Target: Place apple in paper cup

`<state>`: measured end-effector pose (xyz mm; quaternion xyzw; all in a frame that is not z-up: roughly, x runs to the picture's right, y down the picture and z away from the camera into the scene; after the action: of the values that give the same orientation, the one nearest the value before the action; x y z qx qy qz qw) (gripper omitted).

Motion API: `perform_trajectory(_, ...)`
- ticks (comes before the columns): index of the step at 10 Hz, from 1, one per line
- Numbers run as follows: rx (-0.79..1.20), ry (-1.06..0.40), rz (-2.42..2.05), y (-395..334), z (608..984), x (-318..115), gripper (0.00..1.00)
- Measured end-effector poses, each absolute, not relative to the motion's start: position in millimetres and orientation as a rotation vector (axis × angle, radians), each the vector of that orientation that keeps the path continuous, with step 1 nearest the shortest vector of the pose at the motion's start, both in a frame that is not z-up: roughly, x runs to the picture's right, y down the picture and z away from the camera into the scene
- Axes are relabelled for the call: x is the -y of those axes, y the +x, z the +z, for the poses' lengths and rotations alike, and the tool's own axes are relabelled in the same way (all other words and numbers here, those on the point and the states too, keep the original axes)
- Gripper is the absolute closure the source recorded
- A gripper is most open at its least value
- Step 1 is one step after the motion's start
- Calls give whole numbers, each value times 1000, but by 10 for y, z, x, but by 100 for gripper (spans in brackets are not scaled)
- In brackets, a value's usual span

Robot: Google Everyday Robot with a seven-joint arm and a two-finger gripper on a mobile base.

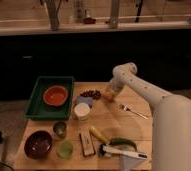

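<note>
The apple is a small orange-yellow fruit on the wooden table, just right of the dark red fruit cluster. My gripper is down at the apple, right on or against it, at the end of the white arm that reaches in from the right. The paper cup is a short white cup standing upright on the table, a little to the left of and nearer than the apple. It looks empty.
A green tray holding an orange bowl sits at the left. Dark red fruit, a metal cup, a light-green cup, a brown bowl, a yellow vegetable and a fork lie around.
</note>
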<state>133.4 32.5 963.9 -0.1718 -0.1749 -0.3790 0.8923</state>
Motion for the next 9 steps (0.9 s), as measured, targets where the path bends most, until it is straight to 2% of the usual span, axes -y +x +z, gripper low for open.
perform_trajectory(1, 377, -350, -795, 1309, 9615, -328, 98)
perform_trajectory(2, 390, -338, -801, 1277, 9581, -307, 100)
perform_trajectory(9, 533, -277, -823, 1020, 9240, -163, 100)
